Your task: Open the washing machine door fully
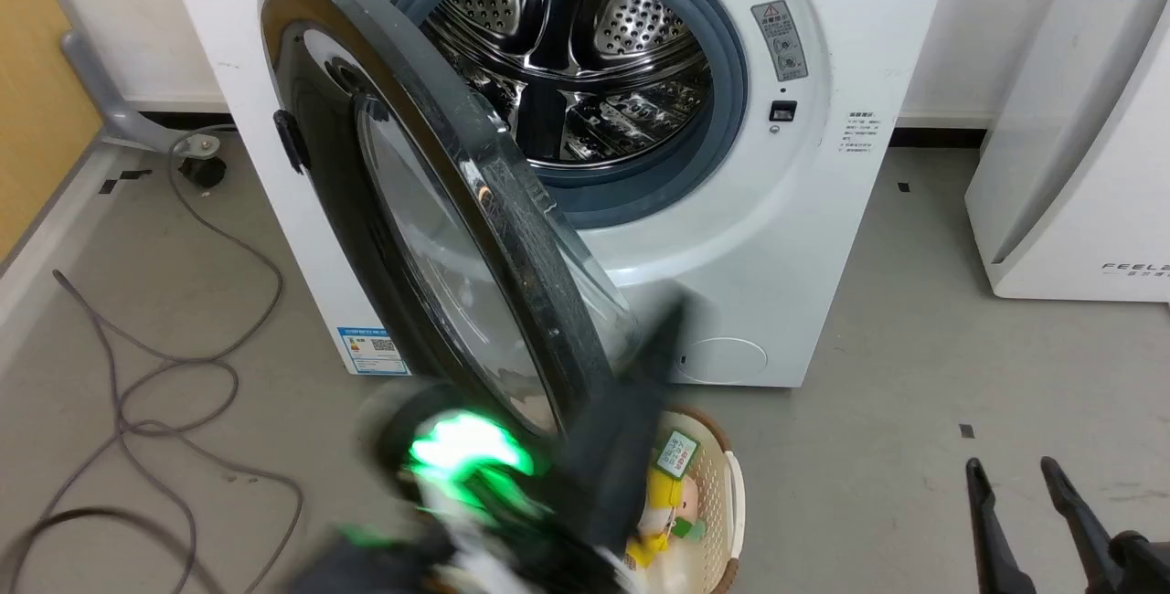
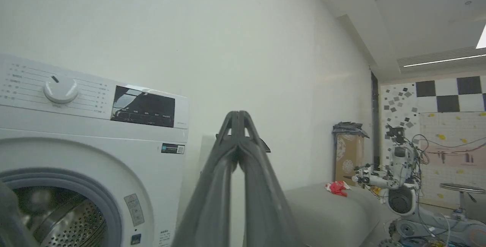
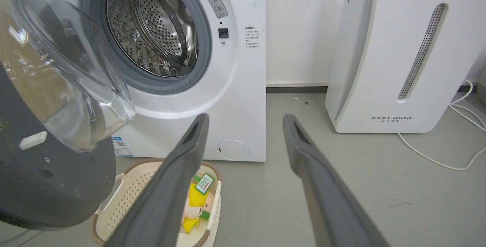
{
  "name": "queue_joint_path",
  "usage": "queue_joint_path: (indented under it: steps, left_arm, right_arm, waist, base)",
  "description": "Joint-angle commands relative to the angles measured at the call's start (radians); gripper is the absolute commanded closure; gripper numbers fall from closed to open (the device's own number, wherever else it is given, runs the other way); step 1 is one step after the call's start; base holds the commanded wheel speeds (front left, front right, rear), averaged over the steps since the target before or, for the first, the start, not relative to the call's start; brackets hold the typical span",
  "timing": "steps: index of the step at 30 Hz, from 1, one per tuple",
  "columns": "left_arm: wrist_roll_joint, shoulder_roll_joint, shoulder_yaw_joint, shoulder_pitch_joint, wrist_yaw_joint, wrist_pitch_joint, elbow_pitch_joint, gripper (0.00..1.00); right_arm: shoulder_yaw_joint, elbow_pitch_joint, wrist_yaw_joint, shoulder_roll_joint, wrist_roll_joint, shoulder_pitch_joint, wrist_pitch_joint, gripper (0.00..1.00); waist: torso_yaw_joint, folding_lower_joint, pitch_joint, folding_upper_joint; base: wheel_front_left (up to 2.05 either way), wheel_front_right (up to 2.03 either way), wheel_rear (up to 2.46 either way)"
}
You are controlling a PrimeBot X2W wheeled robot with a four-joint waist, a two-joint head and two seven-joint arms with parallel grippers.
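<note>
- The washing machine door (image 1: 430,256) stands swung out from the white washing machine (image 1: 823,210), hinged on the left of the frame. It takes up the centre-left of the head view, nearly edge-on to the camera.
- Its black ring frame runs from upper left down to lower centre. The clear glass bowl bulges toward the right of the frame, on the side facing the machine.
- The steel drum (image 1: 567,55) and its grey rubber ring (image 1: 731,91) lie exposed at upper centre.
- The left gripper (image 1: 675,324) rises from the lower centre of the head view, blurred. Its tip is just beside the door's lower right edge, on the glass side. The blur hides whether the two touch.
- In the left wrist view, the left gripper (image 2: 238,116) has its fingers pressed together at the tip, with nothing between them. They point at the bare wall to the right of the machine's control panel (image 2: 142,106).
- The right gripper (image 1: 1011,471) sits at lower right of the head view, well apart from the door, with jaws spread wide and empty.
- In the right wrist view, the door (image 3: 57,87) fills the left side. The right gripper (image 3: 246,119) is at centre, apart from the glass.
- A cream laundry basket (image 1: 731,484) sits on the floor below the door's lower edge.
</note>
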Motion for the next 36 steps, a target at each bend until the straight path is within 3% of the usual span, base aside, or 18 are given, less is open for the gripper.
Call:
queue_joint_path:
  steps: [1, 7, 12, 16, 25, 36]
  left_arm:
    - [-0.03, 0.0, -0.071, 0.011, -0.014, 0.036, 0.013, 1.0]
    - [-0.118, 0.036, -0.288, 0.043, -0.038, 0.19, 0.097, 1.0]
    - [-0.178, 0.09, -0.366, 0.061, -0.043, 0.307, 0.222, 1.0]
    - [-0.169, 0.109, -0.363, 0.053, -0.02, 0.352, 0.332, 1.0]
    - [-0.076, 0.052, -0.276, -0.06, 0.08, 0.247, 0.552, 1.0]
    - [-0.096, 0.014, -0.235, -0.17, 0.11, 0.172, 0.732, 1.0]
  right_arm:
    - [-0.007, 0.001, 0.001, 0.003, 0.002, -0.001, 0.0, 0.0]
    - [-0.013, 0.01, 0.001, 0.003, 0.007, -0.002, -0.002, 0.0]
    - [-0.01, 0.018, 0.001, 0.003, 0.009, -0.009, -0.006, 0.0]
    - [-0.007, 0.023, 0.001, 0.003, 0.011, -0.013, -0.01, 0.0]
    - [-0.013, 0.036, 0.001, 0.003, 0.016, -0.019, -0.019, 0.0]
    - [-0.003, 0.052, 0.001, 0.003, 0.021, -0.026, -0.023, 0.0]
  waist:
    - [0.0, 0.0, 0.0, 0.0]
    - [0.003, 0.0, 0.0, 0.0]
    - [0.001, 0.0, 0.003, 0.0]
    - [-0.005, 0.0, 0.007, 0.0]
    - [-0.003, 0.0, 0.018, 0.0]
    - [0.002, 0.0, 0.018, 0.0]
  base:
    - [0.0, 0.0, 0.0]
    - [0.0, 0.0, 0.0]
    - [0.0, 0.0, 0.0]
    - [0.0, 0.0, 0.0]
    - [0.0, 0.0, 0.0]
    - [0.0, 0.0, 0.0]
